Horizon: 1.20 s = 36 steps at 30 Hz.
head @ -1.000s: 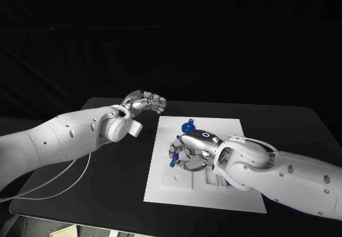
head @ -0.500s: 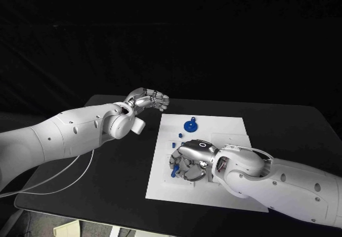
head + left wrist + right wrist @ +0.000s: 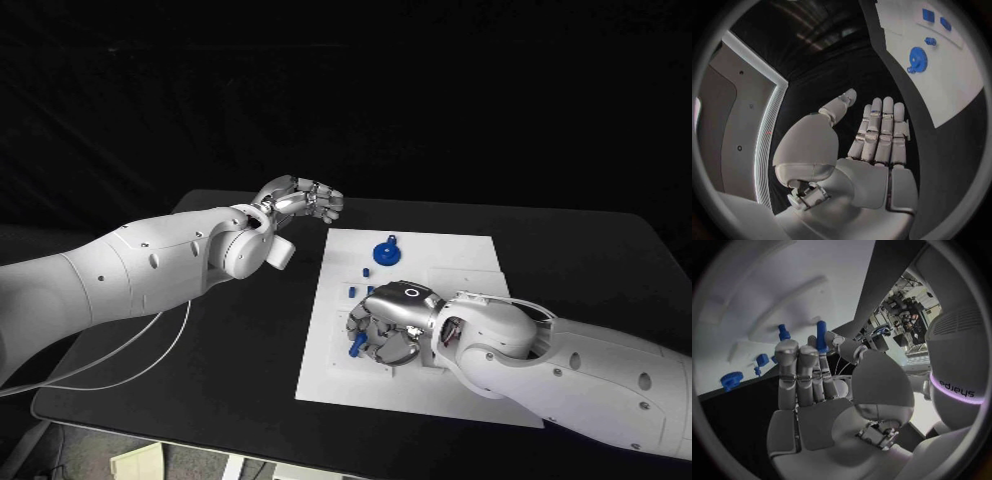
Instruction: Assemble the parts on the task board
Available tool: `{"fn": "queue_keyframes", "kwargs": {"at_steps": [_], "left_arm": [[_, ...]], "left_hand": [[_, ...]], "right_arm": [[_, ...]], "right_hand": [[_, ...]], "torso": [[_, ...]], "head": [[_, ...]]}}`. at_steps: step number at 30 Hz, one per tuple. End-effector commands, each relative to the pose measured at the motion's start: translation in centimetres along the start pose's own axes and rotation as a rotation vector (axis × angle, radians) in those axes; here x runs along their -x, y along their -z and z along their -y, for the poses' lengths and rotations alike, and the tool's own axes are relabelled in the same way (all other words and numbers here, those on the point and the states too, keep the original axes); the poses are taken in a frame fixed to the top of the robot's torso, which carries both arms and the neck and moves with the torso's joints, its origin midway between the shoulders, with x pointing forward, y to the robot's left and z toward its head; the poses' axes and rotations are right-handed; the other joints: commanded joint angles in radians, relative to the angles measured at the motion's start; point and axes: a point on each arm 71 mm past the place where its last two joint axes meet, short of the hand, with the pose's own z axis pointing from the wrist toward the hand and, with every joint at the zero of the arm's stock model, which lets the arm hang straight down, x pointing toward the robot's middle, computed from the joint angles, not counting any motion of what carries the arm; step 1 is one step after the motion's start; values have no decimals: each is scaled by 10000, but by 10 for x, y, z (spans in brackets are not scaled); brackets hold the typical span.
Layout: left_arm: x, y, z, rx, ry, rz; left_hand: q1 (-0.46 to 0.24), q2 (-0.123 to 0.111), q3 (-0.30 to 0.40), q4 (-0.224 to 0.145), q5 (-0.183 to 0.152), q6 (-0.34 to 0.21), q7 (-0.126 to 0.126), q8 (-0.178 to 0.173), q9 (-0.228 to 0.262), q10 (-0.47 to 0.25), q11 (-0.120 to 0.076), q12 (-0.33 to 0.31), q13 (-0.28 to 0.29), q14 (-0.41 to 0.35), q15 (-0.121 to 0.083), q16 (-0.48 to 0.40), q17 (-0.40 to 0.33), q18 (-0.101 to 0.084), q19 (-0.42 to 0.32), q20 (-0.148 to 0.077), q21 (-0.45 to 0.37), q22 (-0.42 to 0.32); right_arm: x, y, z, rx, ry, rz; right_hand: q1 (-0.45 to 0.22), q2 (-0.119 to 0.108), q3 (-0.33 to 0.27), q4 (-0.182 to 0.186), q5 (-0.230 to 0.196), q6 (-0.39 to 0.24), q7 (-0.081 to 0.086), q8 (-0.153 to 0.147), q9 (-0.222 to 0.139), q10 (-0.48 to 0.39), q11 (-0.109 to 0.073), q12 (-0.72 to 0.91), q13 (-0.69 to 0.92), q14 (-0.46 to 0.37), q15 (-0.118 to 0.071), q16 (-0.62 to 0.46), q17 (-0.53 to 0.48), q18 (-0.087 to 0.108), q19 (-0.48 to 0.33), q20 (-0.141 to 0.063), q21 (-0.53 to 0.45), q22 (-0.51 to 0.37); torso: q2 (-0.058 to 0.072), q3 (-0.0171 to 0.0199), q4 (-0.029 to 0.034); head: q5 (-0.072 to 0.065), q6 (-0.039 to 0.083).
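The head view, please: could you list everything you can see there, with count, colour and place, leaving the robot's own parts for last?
Table: one, black, under everything.
Task board: one, white plate, middle of the table.
Gear: one, blue, round, on the far part of the board.
Small parts: a few, blue, on the board between the gear and the right hand; too small to count surely.
Peg: one, blue, long, held in the fingers of the right hand.
Cable: white, hanging under the left arm.
Left hand: silver, raised off the board's far left corner, holding nothing.
Right hand: silver, raised well above the board's middle, pinching the peg.
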Motion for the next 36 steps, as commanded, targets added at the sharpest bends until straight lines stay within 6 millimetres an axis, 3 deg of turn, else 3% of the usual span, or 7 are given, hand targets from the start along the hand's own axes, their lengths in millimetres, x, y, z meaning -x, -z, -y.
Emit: {"fn": "queue_keyframes", "kwargs": {"at_steps": [1,36], "left_arm": [[-1,0,1,-50,106,-118],[-1,0,1,-34,112,-130]], "left_hand": [[-73,6,-27,17,-46,-59,0,52,-8,-89,9,-69,-9,15,0,-65,14,186,64,4,-63,11],[-86,6,-29,21,-50,-69,3,55,-14,-94,11,-76,-9,14,1,-90,52,184,67,3,-80,25]], "right_arm": [[-3,2,2,-49,262,-306],[-1,7,-2,-192,842,-178]], "right_hand": [[-13,81,-3,-92,24,70,-20,42,-1,350,-94,48,24,-86,-67,40,-9,1182,3,-55,71,197],[-39,81,-1,-189,10,116,-38,52,13,385,-110,55,89,-80,-83,87,-16,1182,17,-68,119,202]], "torso": [[-1,-6,1],[-1,-12,6]], "head": [[13,-15],[2,-23]]}}
